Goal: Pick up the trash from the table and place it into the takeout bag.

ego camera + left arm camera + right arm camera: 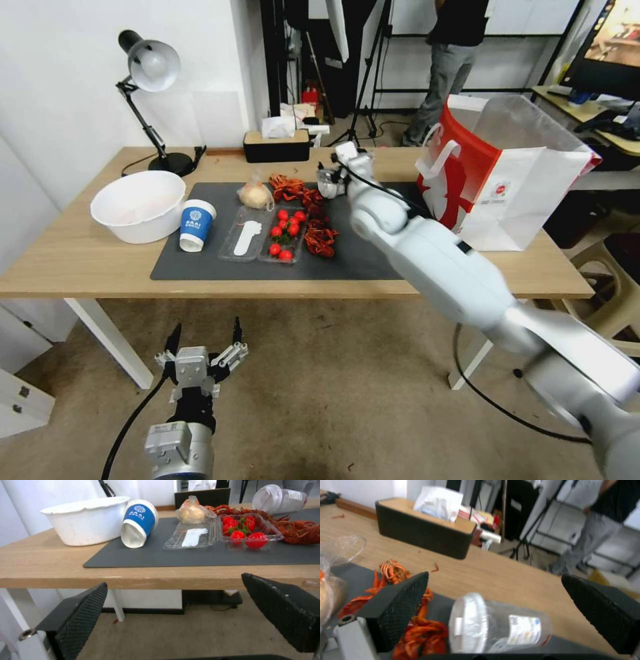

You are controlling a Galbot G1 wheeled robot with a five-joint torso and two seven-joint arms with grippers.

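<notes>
Two wide-spread fingers [396, 610], right hand [493, 620] above clear cup [500, 627]

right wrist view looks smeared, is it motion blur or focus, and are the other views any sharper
Right wrist view: the tissue box and clear lidded cup smear sideways, suggesting motion blur. Head view: the right arm is streaked, the table crisp. Left wrist view: the blue-and-white paper cup is sharp.

A blue-and-white paper cup [196, 225] lies tipped on the dark mat [220, 267] near the counter's [80, 257] left end. A clear bag of pale food [255, 194] sits near the mat's back edge. A clear lidded container [500, 627] lies on its side toward the back edge. The takeout bag [507, 180] stands open at the right end.
</notes>
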